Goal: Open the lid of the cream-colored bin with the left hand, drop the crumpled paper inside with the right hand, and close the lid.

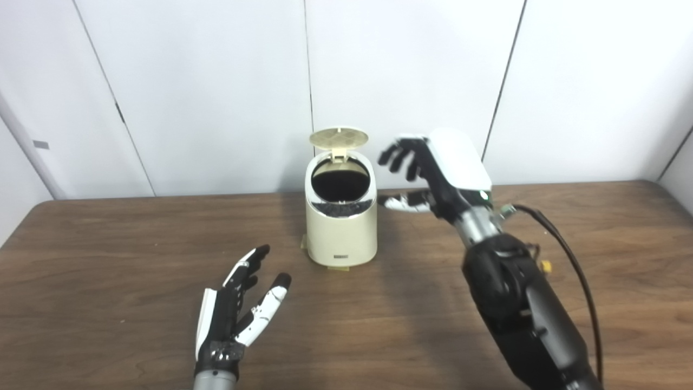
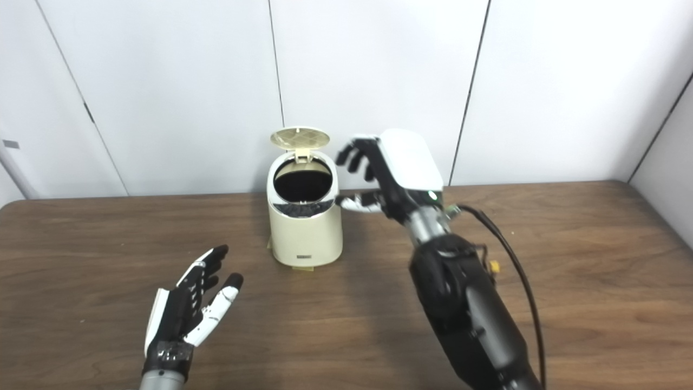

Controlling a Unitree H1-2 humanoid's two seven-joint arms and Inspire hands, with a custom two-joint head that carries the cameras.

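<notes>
We figured the drop was done: bin [image 1: 341, 219] on the tabletop [image 1: 135, 271], lid [image 1: 339, 137] up, no paper visible. Right robot hand [image 1: 419, 173] hovered beside it, left robot hand [image 1: 238, 309] low; both spread, empty. Next: closing the lid.

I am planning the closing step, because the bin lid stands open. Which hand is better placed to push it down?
Probably the right hand: open and raised beside the upright lid of the bin. The left hand is open too, low and nearer the camera.
</notes>
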